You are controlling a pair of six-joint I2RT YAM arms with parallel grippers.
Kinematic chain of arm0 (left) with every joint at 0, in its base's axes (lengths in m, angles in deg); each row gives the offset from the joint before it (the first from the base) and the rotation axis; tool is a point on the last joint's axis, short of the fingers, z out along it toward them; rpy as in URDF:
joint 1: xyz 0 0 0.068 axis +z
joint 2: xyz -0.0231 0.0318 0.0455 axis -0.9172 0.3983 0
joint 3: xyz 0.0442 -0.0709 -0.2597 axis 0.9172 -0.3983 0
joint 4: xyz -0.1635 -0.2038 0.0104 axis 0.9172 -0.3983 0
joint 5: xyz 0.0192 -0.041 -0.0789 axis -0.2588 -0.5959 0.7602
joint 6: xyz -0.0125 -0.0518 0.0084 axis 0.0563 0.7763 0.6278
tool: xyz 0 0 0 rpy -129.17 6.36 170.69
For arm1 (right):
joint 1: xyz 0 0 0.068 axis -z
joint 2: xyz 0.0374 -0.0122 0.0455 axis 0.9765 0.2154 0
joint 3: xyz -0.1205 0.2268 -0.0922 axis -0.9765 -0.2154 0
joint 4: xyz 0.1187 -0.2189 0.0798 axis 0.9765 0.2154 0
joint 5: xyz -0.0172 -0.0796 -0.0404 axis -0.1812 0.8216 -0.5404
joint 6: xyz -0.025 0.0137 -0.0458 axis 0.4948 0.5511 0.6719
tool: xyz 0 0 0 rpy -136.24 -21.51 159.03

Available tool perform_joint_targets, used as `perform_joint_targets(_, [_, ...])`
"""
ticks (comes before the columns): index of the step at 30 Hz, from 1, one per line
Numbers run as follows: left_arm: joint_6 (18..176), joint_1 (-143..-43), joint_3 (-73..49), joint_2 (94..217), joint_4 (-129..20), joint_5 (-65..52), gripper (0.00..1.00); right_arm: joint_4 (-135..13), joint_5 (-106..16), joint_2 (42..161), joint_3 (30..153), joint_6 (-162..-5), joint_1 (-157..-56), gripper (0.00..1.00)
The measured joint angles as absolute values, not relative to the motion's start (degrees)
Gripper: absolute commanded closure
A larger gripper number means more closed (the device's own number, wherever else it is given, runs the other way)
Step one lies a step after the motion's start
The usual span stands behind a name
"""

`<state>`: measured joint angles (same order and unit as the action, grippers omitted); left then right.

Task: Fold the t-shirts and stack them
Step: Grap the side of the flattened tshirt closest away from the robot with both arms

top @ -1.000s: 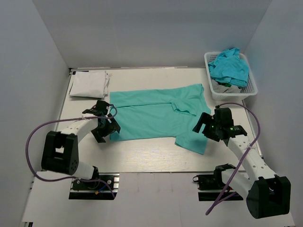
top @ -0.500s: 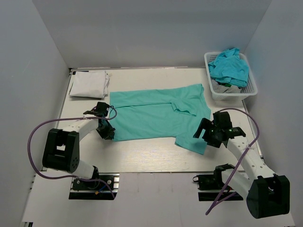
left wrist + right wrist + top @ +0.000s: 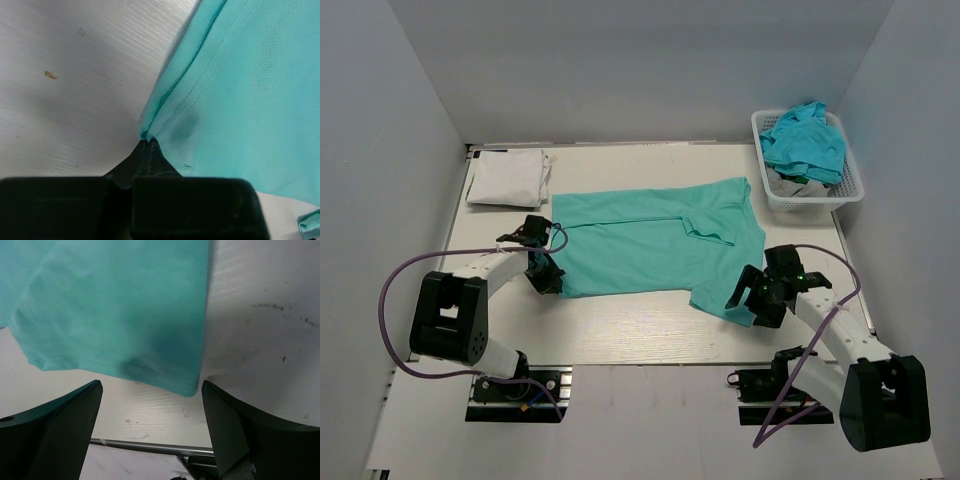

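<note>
Folded white t-shirt [image 3: 508, 178] lies at far-left corner of desk [image 3: 620, 335]. Left gripper [image 3: 548, 279] is low on the desk near the left edge, fingers pinched closed on the left near corner of the teal t-shirt [image 3: 640, 245], hem bunched at the tips [image 3: 149, 146]. The teal t-shirt is spread flat mid-desk. Right gripper [image 3: 746, 301] is at its right near sleeve corner, fingers [image 3: 65, 415] spread apart, cloth edge between them, not gripped. White lattice basket [image 3: 850, 188] at far-right corner holds heaped teal shirts [image 3: 805, 140], clear of both arms
</note>
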<state>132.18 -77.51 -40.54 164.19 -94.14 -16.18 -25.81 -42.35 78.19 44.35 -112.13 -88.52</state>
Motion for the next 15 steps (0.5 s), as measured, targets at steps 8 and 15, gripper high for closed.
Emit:
perform_joint_targets(8, [132.31,-77.51,-40.45,164.08,-94.97,-16.16,1.00,-25.35,-44.29,80.97,43.83,-112.43,-88.74,0.25])
perform_joint_targets(15, [132.31,-77.51,-40.34,164.08,-95.69,-16.16,1.00,-28.74,-43.55,84.40,43.57,-114.01,-88.83,1.00])
